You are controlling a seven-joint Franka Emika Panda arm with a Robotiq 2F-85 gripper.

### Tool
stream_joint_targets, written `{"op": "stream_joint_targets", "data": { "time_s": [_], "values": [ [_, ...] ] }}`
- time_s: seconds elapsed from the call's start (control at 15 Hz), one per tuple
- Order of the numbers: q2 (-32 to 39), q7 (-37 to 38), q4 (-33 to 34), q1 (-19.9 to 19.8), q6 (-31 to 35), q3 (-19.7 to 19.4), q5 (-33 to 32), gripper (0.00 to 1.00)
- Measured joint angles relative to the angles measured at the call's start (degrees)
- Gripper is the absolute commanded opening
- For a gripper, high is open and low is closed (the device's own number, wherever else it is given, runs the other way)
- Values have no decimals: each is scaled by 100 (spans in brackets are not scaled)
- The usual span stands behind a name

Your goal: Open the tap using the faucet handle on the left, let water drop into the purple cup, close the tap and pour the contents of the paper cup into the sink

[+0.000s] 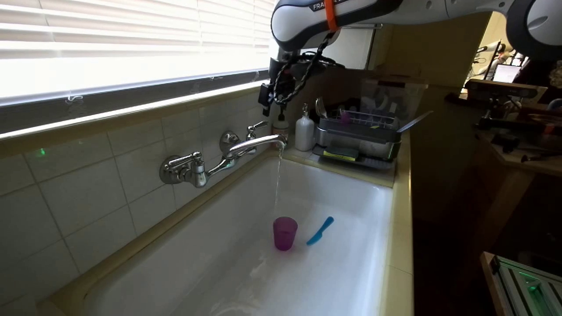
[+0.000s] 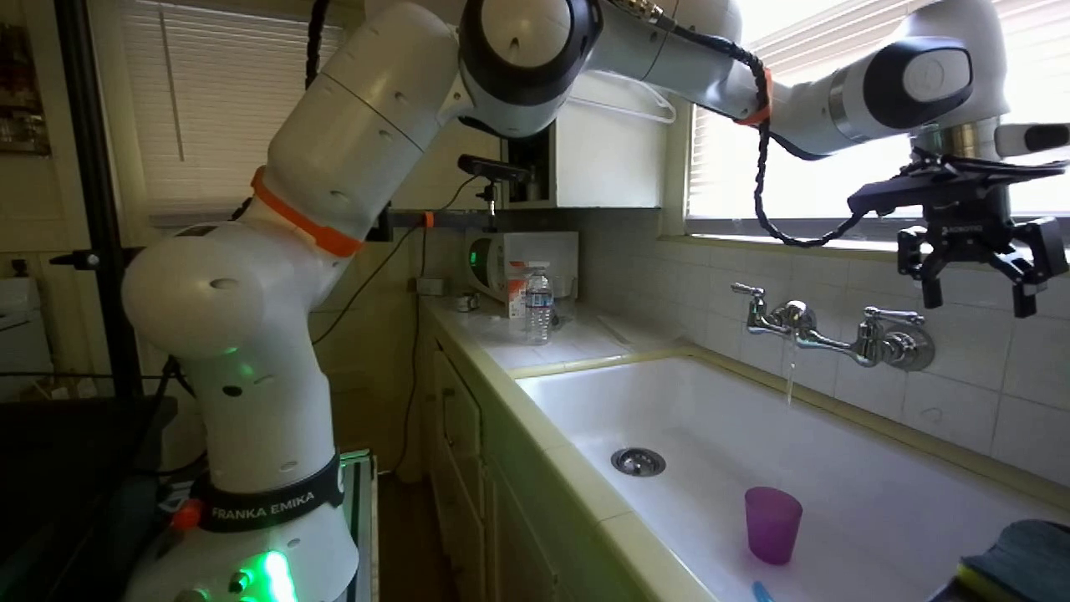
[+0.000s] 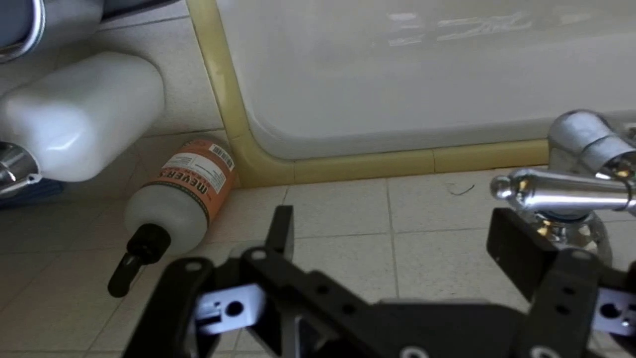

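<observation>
The claw [image 2: 978, 299] hangs near the tap [image 1: 232, 153], its fingers [image 2: 932, 291] spread well apart; in the wrist view a chrome handle [image 3: 571, 191] shows just beside the right-hand finger. The purple cup [image 1: 284, 235] stands upright in the sink [image 1: 369, 250], roughly below the spout [image 1: 263, 141]; what it holds cannot be seen. A thin stream of water [image 1: 278, 180] drops from the spout, and where it lands is unclear. In an exterior view a blue knife [image 1: 320, 231] lies just right of the cup, and past the sink's far end stand a white pump bottle [image 1: 304, 133], an orange-labelled bottle [image 3: 184, 194] beside it and a dish rack [image 1: 358, 130] holding utensils [image 1: 321, 108]. In an exterior view a clear water bottle [image 2: 538, 311] stands before a microwave [image 2: 547, 248] on the counter [image 2: 577, 339]. The orange label reads MEYER'S; ROBOTIQ is written on the claw, FRANKA EMIKA on the arm's base [image 2: 267, 485]. A yellow tile edge [image 1: 399, 228] borders the sink, with wall tile [image 1: 83, 197] close behind the tap; the sink floor runs on from the cup past a metal drain [image 2: 638, 461]
</observation>
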Motion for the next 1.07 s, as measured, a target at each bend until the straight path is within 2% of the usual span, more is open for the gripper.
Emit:
{"op": "stream_joint_targets", "data": {
  "time_s": [0.47,0.87,1.07],
  "values": [
    [-228,-2,-240,94,-601,12,0,100],
    [-158,-2,-317,77,-586,68,6,100],
    [-108,-1,-321,64,-361,86,18,100]
  ]
}}
